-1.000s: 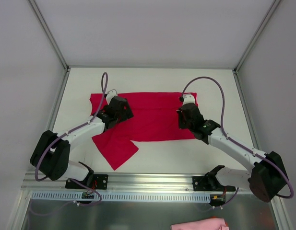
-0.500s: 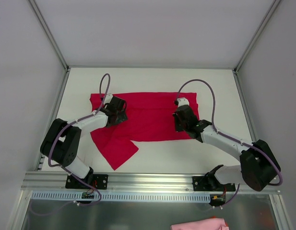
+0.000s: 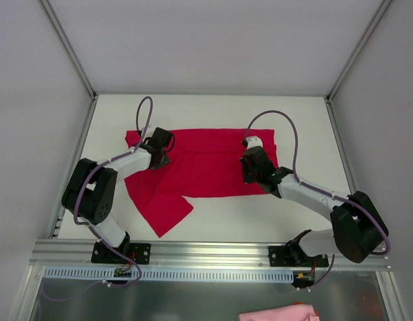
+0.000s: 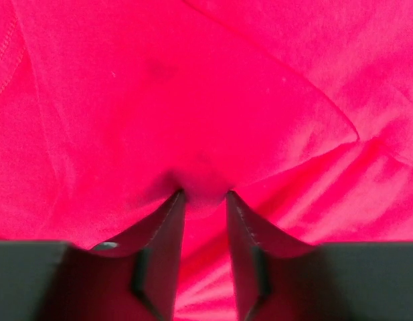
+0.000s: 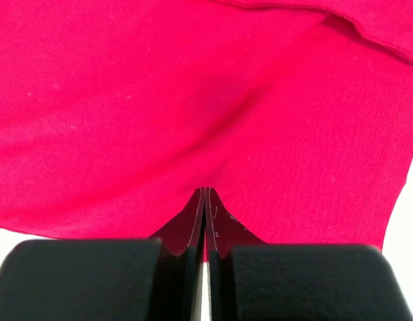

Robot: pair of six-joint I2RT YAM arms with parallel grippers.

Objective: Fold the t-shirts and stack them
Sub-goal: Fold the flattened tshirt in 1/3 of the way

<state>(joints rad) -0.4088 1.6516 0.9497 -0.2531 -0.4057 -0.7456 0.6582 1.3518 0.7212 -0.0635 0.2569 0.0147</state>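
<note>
One red t-shirt (image 3: 213, 164) is counted on the desk (image 3: 213, 110). One pink cloth (image 3: 280, 313) is noted. Two arms are recorded: left arm (image 3: 122, 165), right arm (image 3: 306, 194).

Bright, even overhead light, faint soft shadows, wrist views slightly soft (foreground blurred), t-shirt (image 4: 260, 100) red saturated

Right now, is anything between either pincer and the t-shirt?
Nothing visible stands in the way. Both are on the red t-shirt. The left pincer has a pucker of cloth pinched between its tips, and the right pincer is closed on cloth near the shirt's right side.
</note>
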